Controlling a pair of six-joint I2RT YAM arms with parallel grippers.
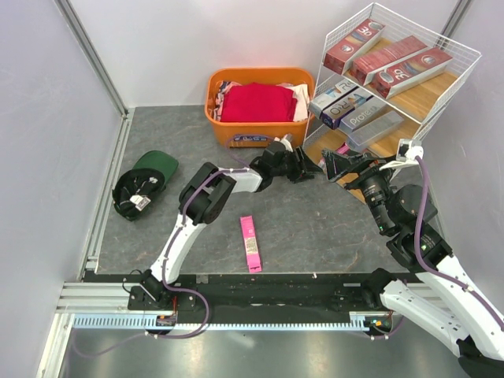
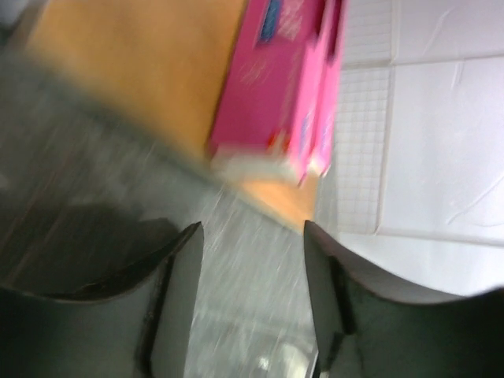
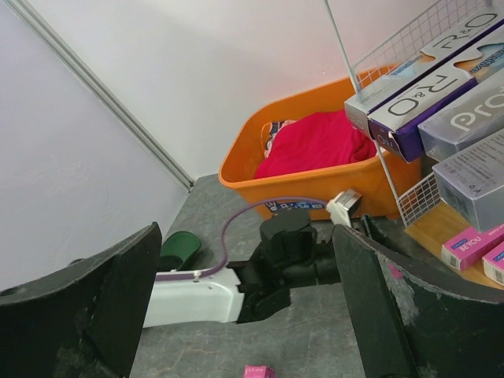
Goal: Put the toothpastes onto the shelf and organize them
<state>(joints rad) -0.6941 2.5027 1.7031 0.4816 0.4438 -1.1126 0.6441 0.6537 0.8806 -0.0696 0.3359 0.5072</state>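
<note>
The shelf (image 1: 431, 96) stands at the back right. Dark red toothpastes (image 1: 398, 61) lie on its top board, purple and silver ones (image 1: 350, 106) on the middle board. My left gripper (image 1: 316, 167) is low at the shelf's foot. In the left wrist view it is open (image 2: 252, 236) with nothing between its fingers, just short of two pink toothpastes (image 2: 276, 87) on the bottom board (image 2: 134, 71). Facing it, my right gripper (image 1: 331, 164) stands wide open and empty (image 3: 246, 236). One pink toothpaste (image 1: 250, 242) lies flat on the table in front of the arms.
An orange basket (image 1: 236, 130) with folded red clothes (image 1: 258, 102) sits left of the shelf, just behind the left wrist. A green cap (image 1: 146, 181) lies at the far left. White walls close in the back and both sides.
</note>
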